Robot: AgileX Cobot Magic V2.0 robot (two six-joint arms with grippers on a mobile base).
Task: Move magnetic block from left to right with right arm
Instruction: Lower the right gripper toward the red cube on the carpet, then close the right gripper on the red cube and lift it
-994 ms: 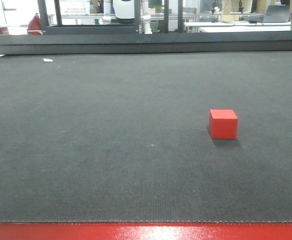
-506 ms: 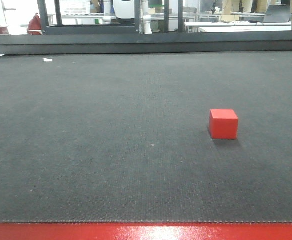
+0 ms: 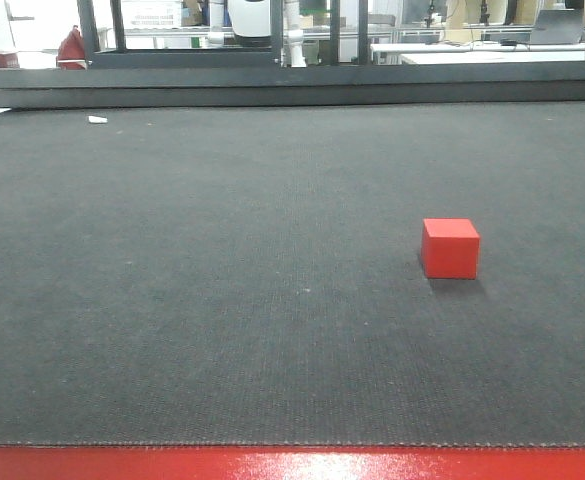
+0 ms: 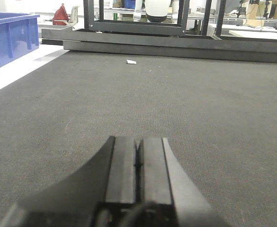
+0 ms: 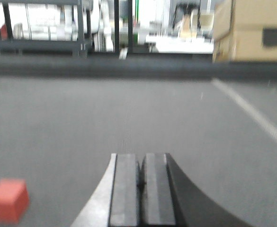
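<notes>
The magnetic block (image 3: 450, 248), a small plain red cube, rests alone on the dark mat, right of centre in the front view. In the right wrist view the same block (image 5: 7, 200) appears blurred at the lower left, well to the left of my right gripper (image 5: 139, 161), whose pads are pressed together with nothing between them. My left gripper (image 4: 138, 144) is shut too and empty, hovering well above bare mat; the block does not show in its view. Neither gripper appears in the front view.
A dark mat (image 3: 222, 250) covers the table, with a red strip (image 3: 292, 463) along its near edge. A small white scrap (image 3: 96, 120) lies far left. A blue bin (image 4: 8, 38) stands off the mat's left side. A cardboard box (image 5: 252, 29) sits far right.
The block sits a few pixels further right in the front view than before, as does the background, so the view itself shifted. My right gripper has risen a little.
</notes>
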